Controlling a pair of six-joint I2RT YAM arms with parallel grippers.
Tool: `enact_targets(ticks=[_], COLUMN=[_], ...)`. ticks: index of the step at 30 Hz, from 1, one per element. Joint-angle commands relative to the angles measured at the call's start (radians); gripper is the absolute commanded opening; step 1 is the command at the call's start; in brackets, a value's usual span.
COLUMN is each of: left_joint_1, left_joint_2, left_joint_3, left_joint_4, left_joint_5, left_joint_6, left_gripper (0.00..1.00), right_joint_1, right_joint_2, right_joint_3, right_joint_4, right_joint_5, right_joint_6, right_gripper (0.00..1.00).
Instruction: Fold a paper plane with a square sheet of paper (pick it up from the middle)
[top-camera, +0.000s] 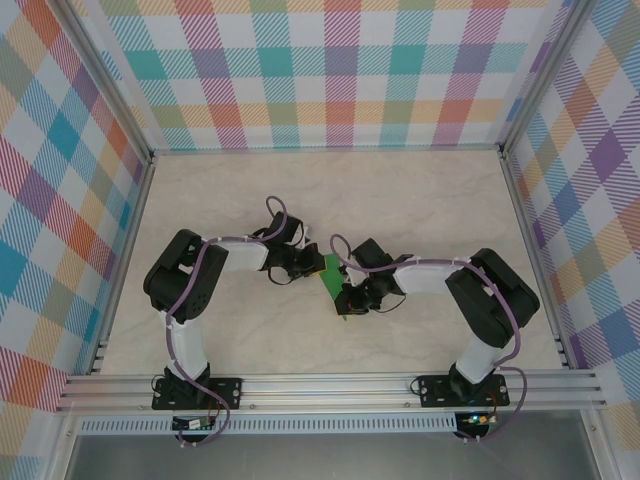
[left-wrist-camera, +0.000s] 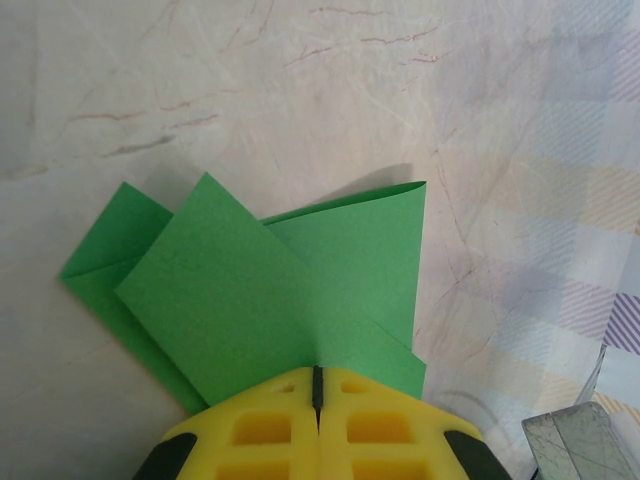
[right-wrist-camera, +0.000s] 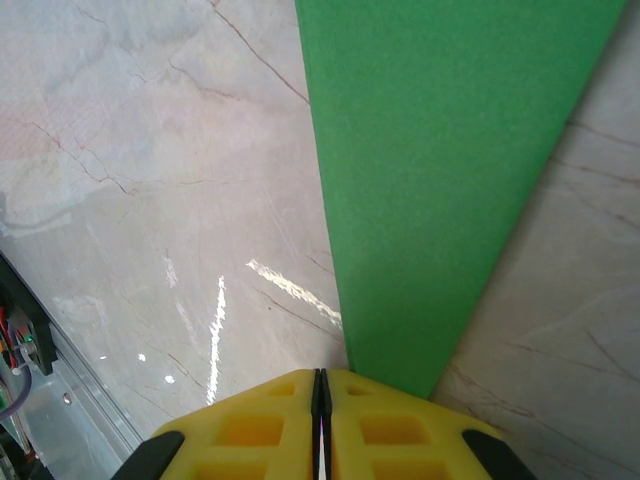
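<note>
The square sheet of paper (top-camera: 331, 278) lies partly folded at the table's middle, between my two grippers. In the left wrist view the paper (left-wrist-camera: 280, 290) is green, with several overlapping pointed flaps lying low over the marble. My left gripper (left-wrist-camera: 318, 372) is shut, and the layers run straight into its seam. It sits on the paper's left in the top view (top-camera: 303, 268). My right gripper (right-wrist-camera: 320, 375) is slightly open. A long green strip of the paper (right-wrist-camera: 440, 180) ends under its right fingertip, and no green shows in the gap. It is at the paper's lower right (top-camera: 346, 300).
The marble table (top-camera: 420, 200) is walled by checked panels (top-camera: 340, 70) at the back and sides. An aluminium rail (top-camera: 330, 385) runs along the near edge, and it also shows in the right wrist view (right-wrist-camera: 60, 400). A metal corner piece (left-wrist-camera: 580, 445) is at the lower right of the left wrist view.
</note>
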Motion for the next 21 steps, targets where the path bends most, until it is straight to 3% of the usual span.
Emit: enact_targets(ticks=[1,21], left_joint_1=[0.001,0.001], left_joint_2=[0.037,0.03], left_joint_3=[-0.033,-0.027], left_joint_4=[-0.122,-0.118], left_joint_5=[-0.172,-0.161], left_joint_6=[-0.002,-0.007], left_gripper=[0.02,0.02], right_joint_1=[0.017,0.028], right_joint_2=[-0.007,-0.11], right_joint_3=[-0.036,-0.136], right_joint_4=[-0.076,-0.109], right_joint_5=[-0.04,-0.005], right_joint_6=[0.001,0.027], right_gripper=[0.12,0.12])
